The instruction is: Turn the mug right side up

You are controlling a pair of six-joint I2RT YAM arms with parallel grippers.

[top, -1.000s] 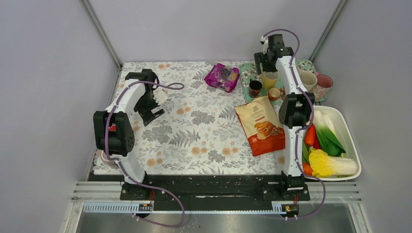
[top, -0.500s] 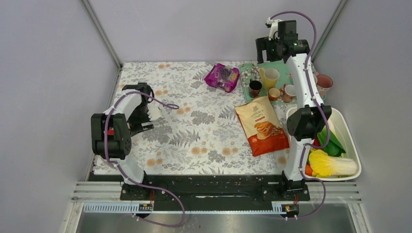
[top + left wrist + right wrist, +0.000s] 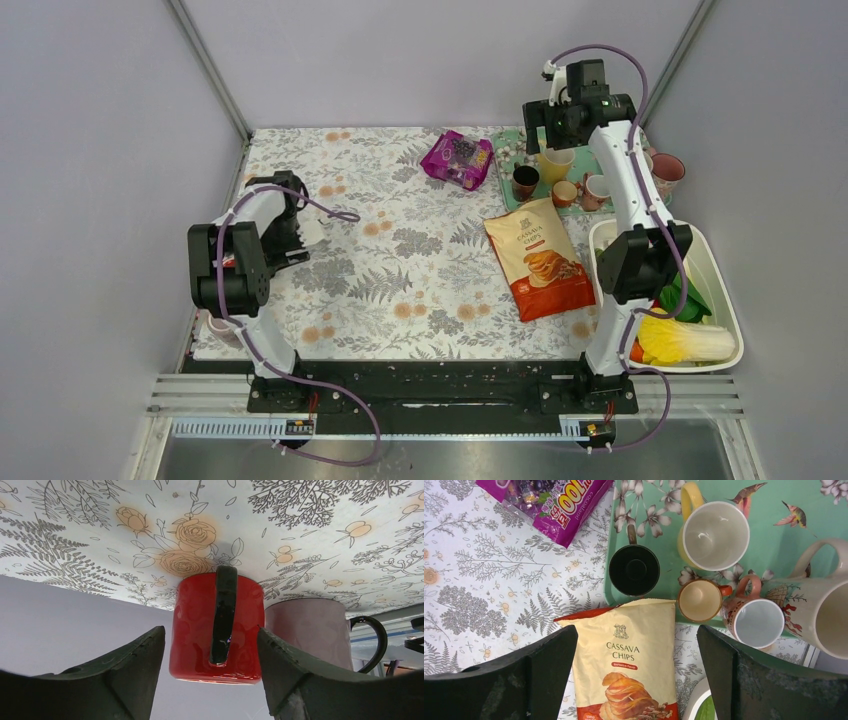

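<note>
My left gripper is wide open and holds nothing. The red mug is in front of it, in line with the gap. It stands on the table beside a pale mug. I think the grabbing and turning are not done yet.

Cream-and-red cassava chips bag lies flat on the floral-print tablecloth, just beside the green floral tray. Purple foil snack packet lies left of the tray. White plastic basin at right holds vegetables.
</note>
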